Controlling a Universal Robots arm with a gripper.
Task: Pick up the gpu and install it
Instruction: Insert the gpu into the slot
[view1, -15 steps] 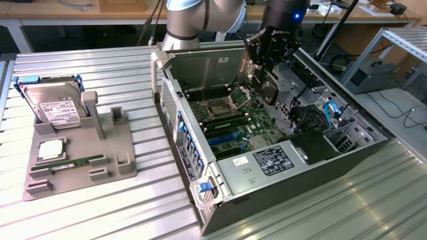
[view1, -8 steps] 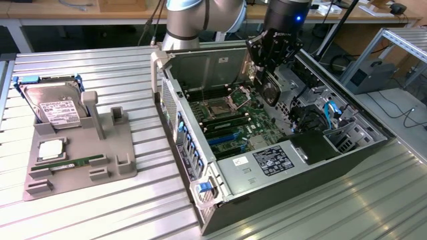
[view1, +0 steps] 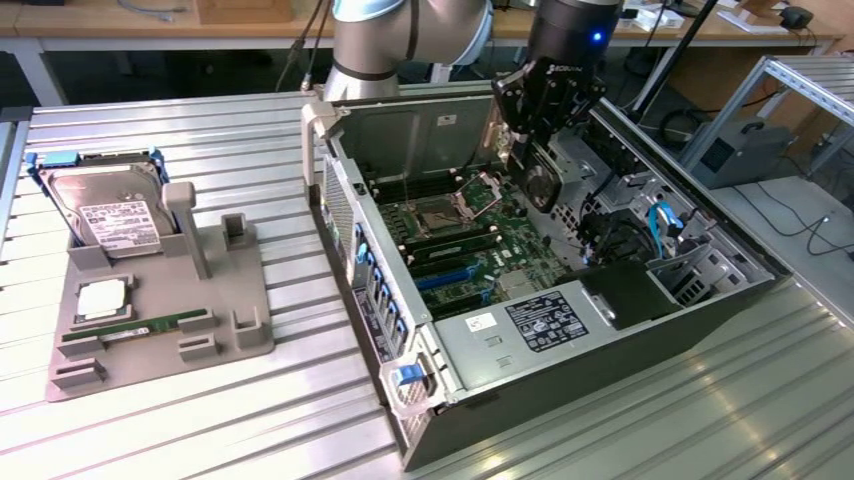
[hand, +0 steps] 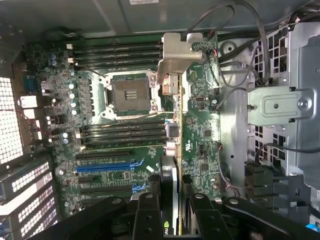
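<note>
The black two-fingered gripper (hand: 171, 210) is clenched on the gpu (view1: 541, 188), a thin dark rectangular card with a round fan on its face. It grips the card by its long top edge, so the card hangs edge-on over the open machine. That leaves the long connector edge free of the fingers, which I take to be the reason for the hold. The card's bent silver metal bracket (hand: 177, 52) is at the end away from the gripper.

Under the card lies the green motherboard (hand: 200, 125), with its square silver CPU socket (hand: 131, 92) uncovered and a long blue expansion slot (hand: 107, 166) off to one side. The card seems to run across that slot, not along it. From where I stand I cannot judge how high it hangs above the board.

Around all this is the black steel computer case (view1: 601, 400), laid on its side with the panel off so the arm can come in from above. Out at nine o'clock from the case, on the exterior view's left, a grey moulded parts holder (view1: 227, 340) sits on the ribbed metal table (view1: 200, 430). It props up a silver hard drive with a white label (view1: 114, 215), and a narrow green RAM stick (view1: 154, 326) lies at its six o'clock.
</note>
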